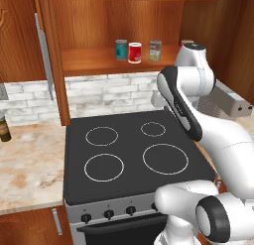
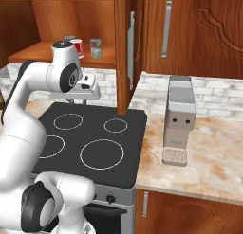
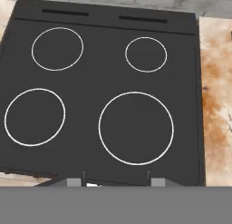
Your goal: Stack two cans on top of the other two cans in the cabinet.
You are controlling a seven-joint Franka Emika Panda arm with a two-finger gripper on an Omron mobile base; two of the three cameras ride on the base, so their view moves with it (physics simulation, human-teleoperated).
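No brand or writing can be read on any can; the labels are only blocks of colour. On the inner shelf of the reddish-brown wooden wall cabinet, three small cans stand in a row toward the shelf's front edge: a teal-blue can with a pale rim, just beside it a red can with a white lower band, and a little apart a silver-grey can with a pale label. Another red-topped can peeks out behind the arm's upper joint near the shelf's right end; its label is hidden. None is stacked on another. The cabinet door with its long silver bar handle stands open at the shelf's left edge.

The white arm rises from the base, bends up to shelf height, then folds down so the hand looks straight at the black four-ring cooktop. The end effector hangs above the cooktop, its small dark tips together and holding nothing. A grey boxy appliance sits on the marbled stone bench right of the cooktop.
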